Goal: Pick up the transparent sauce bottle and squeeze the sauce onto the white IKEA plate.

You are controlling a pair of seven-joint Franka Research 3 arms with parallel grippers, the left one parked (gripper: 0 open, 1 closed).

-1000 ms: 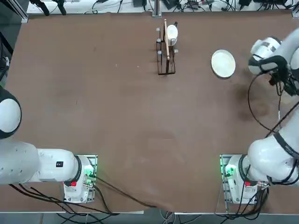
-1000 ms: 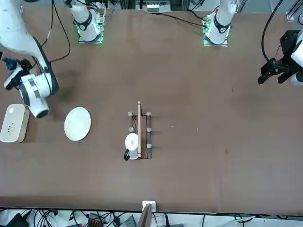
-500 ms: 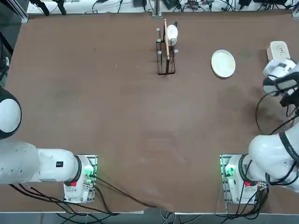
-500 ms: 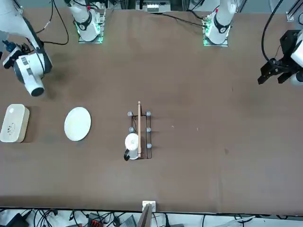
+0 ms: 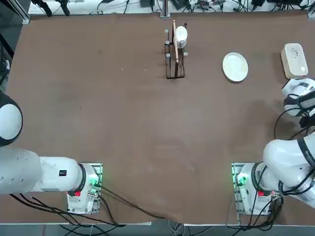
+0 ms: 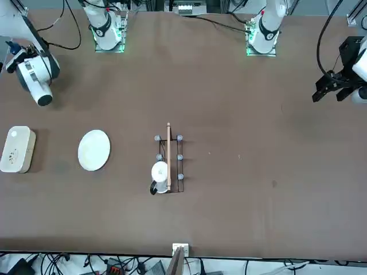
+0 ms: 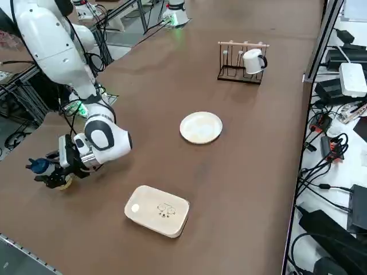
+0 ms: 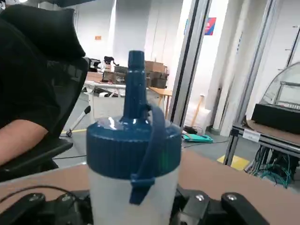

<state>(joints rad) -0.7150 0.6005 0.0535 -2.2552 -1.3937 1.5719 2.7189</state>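
Right tool (image 7: 51, 173) farther from dish (image 7: 150, 213), gripping bottle (image 8: 129, 199), dish print (image 7: 166, 210) unclear

Random stuff hanging out on the table (image 7: 252, 172)
So there's a cream-white rounded dish (image 7: 157, 211) with a little face drawn on it, plus a dark wire rack (image 7: 241, 73) with a wooden bar along the top and a white mug (image 7: 253, 61) on it, black handle. Someone's bare forearm (image 8: 23, 140) and black sleeve (image 8: 29, 89) show up too.
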